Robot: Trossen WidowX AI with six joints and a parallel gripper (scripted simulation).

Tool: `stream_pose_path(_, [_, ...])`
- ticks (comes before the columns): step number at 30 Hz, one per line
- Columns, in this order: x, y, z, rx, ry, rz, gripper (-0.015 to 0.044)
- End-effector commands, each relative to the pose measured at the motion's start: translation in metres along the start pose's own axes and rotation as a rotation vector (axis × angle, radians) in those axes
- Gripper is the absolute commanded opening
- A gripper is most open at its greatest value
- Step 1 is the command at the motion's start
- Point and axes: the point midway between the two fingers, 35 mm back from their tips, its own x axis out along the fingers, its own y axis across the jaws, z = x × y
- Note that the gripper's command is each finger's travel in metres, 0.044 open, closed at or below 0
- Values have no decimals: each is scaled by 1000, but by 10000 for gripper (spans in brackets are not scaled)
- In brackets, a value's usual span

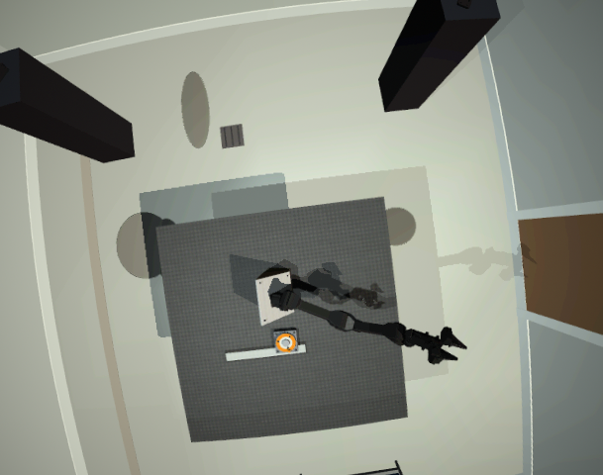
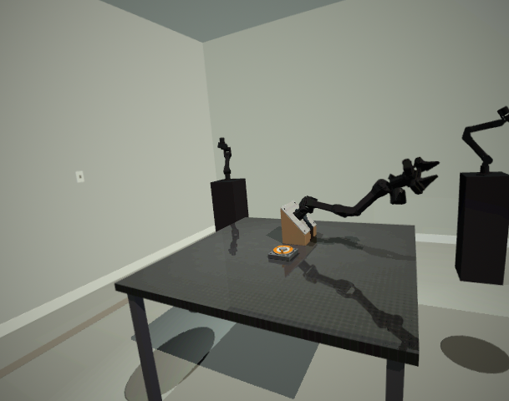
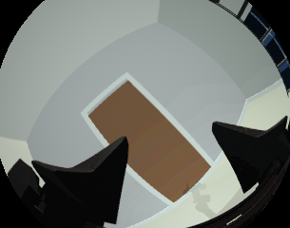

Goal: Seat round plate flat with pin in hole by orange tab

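Table [image 2: 254,293] edge: claw [image 2: 428,170] wide open, holding nothing, touching nothing.

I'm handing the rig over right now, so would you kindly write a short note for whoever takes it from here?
Pincer: open and holding nothing, raised high, out past the table edge and far from the work; the wrist view shows only wall and a brown door between the fingers.
Things: the round plate with its orange ring sits on the grey base, near the middle of the table, beside a white bar and close to the arm's mount.
Done: nothing visible yet; nothing touches the plate.
Left: bring the arm back over the plate, turn it until the hole by the tab drops over the pin, let it lie flat, then withdraw.
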Motion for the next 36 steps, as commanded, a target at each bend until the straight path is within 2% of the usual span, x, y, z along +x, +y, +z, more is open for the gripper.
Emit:
stream_pose_path(1, [-1,4,0,14,-1,5,374])
stream_pose_path(2, [-3,16,-1,57,-5,20,347])
stream_pose_path(4, [-11,78,12,214,-47,129,295])
stream_pose_path(10, [-23,128,32,354,-92,227,137])
stream_pose_path(15, [-52,202,82,610,-177,398,6])
stream_pose_path(24, [-113,276,189,994,-311,669,0])
stream_pose_path(26, [-122,282,197,1045,-296,722,0])
stream_pose_path(28, [-149,292,237,1187,-331,839,0])
stream_pose_path(32, [-181,293,289,1344,-405,955,0])
stream_pose_path(34, [-187,291,299,1367,-416,963,0])
stream_pose_path(36, [-208,279,336,1469,-470,1022,0])
